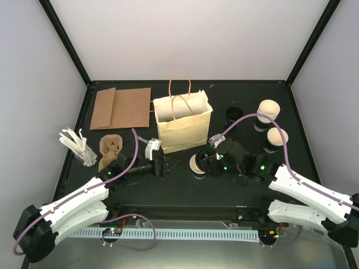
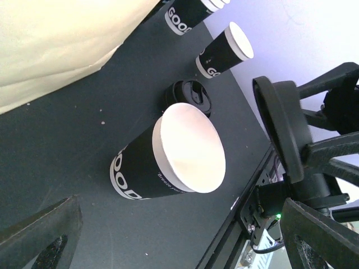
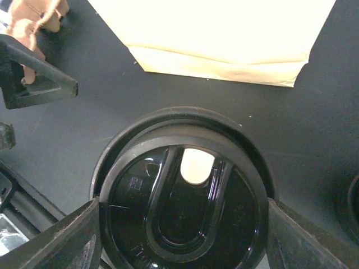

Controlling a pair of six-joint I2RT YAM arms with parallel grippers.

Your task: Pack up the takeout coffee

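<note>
Takeout coffee [image 1: 196, 166]: it stands upright on the desk [image 1: 168, 193], about midway along and toward the near edge, just in front of the paper bag's near right corner. It has a black sleeve with white lettering, and its open mouth shows a cream inside.

Right gripper [image 1: 215, 158]: it is clamped on a black lid [image 3: 185, 207], with one finger [image 3: 61, 241] on each side of the rim.

Black lid: it is held close by the cup's mouth and is not seated on it (the left wrist view shows it tilted and apart from the rim). Cream shows through its sip hole in the right wrist view.

Left gripper [image 1: 166, 166]: its jaws are spread wide and hold nothing. It sits just to the left of the cup and points at it without touching.

Paper bag [image 1: 184, 123]: it is cream with loop handles and stands open behind the cup, near the desk's middle.

Two more cups [image 1: 267, 115]: they stand upright toward the far right corner.

Spare lids [image 1: 233, 116]: they sit between the bag and those cups.

Brown flat bag [image 1: 120, 107]: it lies at the far left corner.

Pulp carrier [image 1: 110, 148]: it lies near the left edge.
</note>
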